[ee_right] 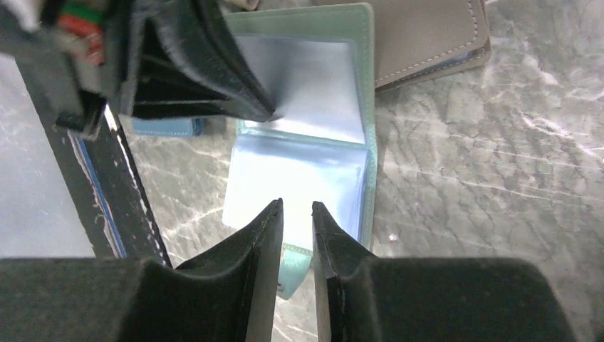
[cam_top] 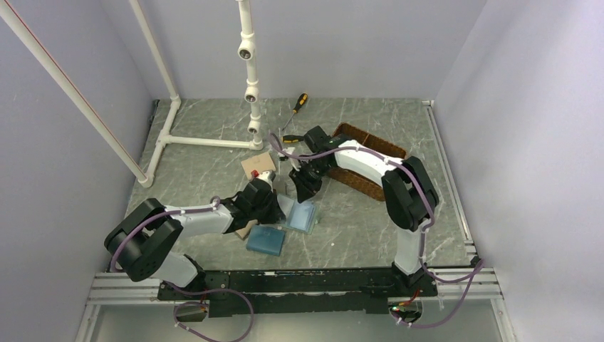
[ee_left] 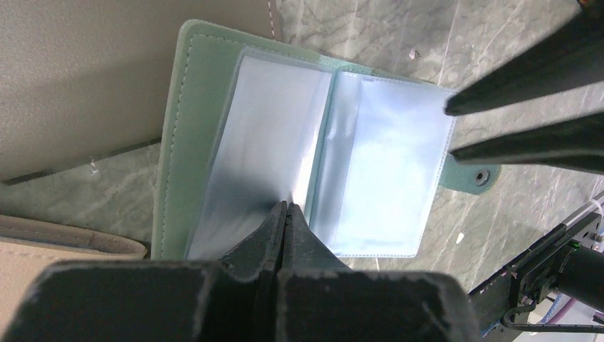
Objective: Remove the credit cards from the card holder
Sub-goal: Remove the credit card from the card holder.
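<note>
While the holder [ee_left: 384,171] lies spread open on the table [cam_top: 356,235], the left gripper [ee_left: 285,211] is clenched, its tips down on one page close to the fold. I judge this is meant to pin the holder flat so it neither slides nor folds shut. Whether a clear sleeve is nipped between the tips, I cannot tell. The right gripper [ee_right: 297,214] hovers over the holder's other page, the one with the snap tab. Its jaws are parted by a narrow slit with nothing between them, probably lined up to reach for a sleeve's mouth. No card can be made out in the pale sleeves.

The holder's pinned side is crowded. A tan wallet [ee_right: 427,43] lies against that edge and partly under a corner, and a blue wallet [cam_top: 266,240] sits just beside the holder on the side nearer the arm bases. The tab edge faces bare table, so a card drawn out that way should meet nothing. The basket [cam_top: 370,137] stands apart from the holder, beyond the right gripper.
</note>
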Controlling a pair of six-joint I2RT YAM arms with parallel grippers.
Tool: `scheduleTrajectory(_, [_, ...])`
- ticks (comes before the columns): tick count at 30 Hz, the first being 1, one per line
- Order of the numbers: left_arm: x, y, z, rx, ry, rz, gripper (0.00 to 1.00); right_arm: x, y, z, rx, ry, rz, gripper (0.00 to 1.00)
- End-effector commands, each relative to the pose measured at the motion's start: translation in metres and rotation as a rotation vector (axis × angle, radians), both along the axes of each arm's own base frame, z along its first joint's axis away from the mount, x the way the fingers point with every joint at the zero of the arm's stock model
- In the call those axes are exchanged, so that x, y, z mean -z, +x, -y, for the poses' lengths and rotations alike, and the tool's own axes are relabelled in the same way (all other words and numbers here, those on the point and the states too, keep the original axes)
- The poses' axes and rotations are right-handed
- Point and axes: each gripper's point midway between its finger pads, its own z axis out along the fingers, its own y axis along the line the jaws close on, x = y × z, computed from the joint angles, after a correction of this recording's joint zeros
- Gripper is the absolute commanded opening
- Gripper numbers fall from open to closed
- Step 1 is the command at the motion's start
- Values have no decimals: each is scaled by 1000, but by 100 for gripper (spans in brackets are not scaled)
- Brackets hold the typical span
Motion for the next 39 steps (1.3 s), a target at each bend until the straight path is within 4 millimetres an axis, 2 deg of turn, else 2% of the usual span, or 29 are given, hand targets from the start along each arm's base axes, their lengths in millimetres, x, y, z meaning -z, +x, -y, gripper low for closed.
scheduleTrajectory(1, [5, 5, -6, -19, 40, 15, 0, -7, -11, 17, -114, -10, 84, 25])
scheduleTrajectory(9, [6, 1, -9, -25, 38, 10, 0, 9, 4, 42, -75, -137, 148, 25])
scheduleTrajectory(12, [5, 1, -9, -25, 35, 14, 0, 15, 1, 51, -82, -163, 142, 25])
scheduleTrajectory(16, [3, 2, -6, -16, 24, 19, 0, 17, -11, 49, -113, -133, 95, 27])
scheduleTrajectory(20, [-4, 1, -2, -3, -5, 22, 3, 22, -13, 46, -104, -133, 63, 28])
scheduleTrajectory(30, [-24, -2, 11, 40, -87, 47, 24, 43, -6, 44, -22, -185, 19, 25])
scheduleTrajectory(39, [-16, -6, 16, 74, -92, 16, 56, 47, -4, 34, 34, -162, -25, 13])
